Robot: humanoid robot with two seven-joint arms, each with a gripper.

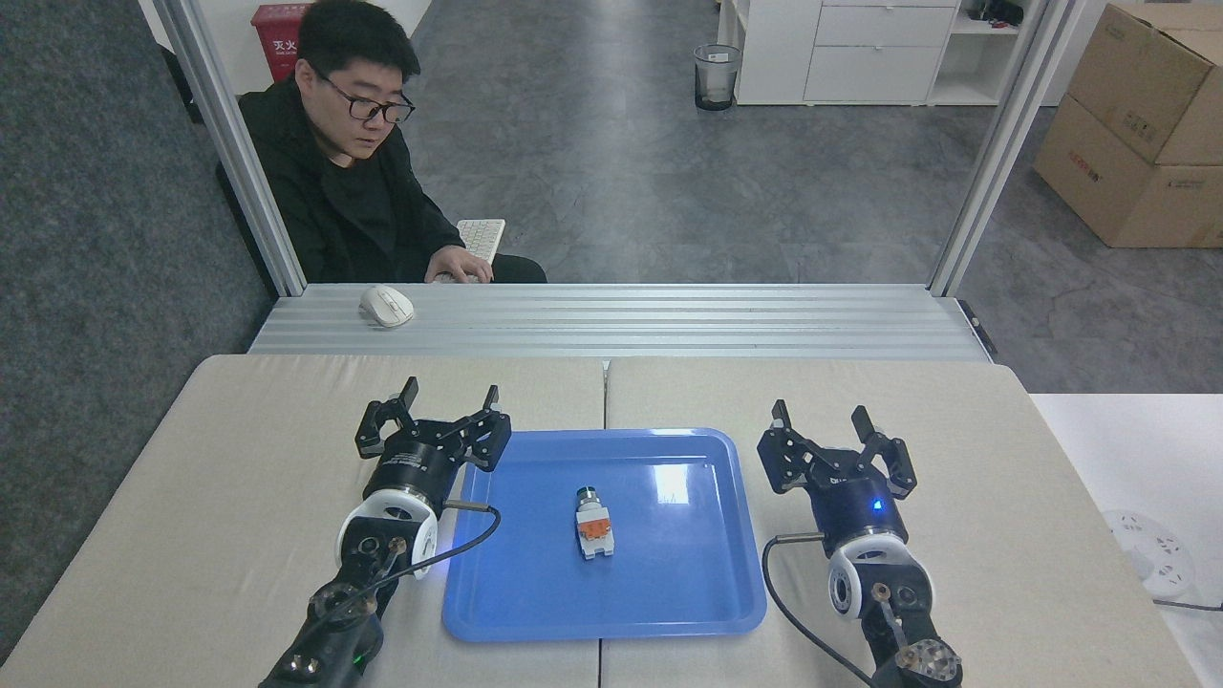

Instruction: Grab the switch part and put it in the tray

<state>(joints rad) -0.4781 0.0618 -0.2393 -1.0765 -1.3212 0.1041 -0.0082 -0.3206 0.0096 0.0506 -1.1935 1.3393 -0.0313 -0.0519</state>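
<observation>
While apart from rims, switch part (592, 521) mid-tray (688, 612).

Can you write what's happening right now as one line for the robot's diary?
switch part: lying in tray | left gripper: open, empty, left of tray | right gripper: open, empty, right of tray

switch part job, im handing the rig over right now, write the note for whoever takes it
Left gripper: open, empty, over the table just left of the tray.
Right gripper: open, empty, over the table right of the tray.
Switch part: lying on its side near the tray's middle, free of both grippers.
Done: pick and place.
Left: nothing visible; no other part on the table.
</observation>
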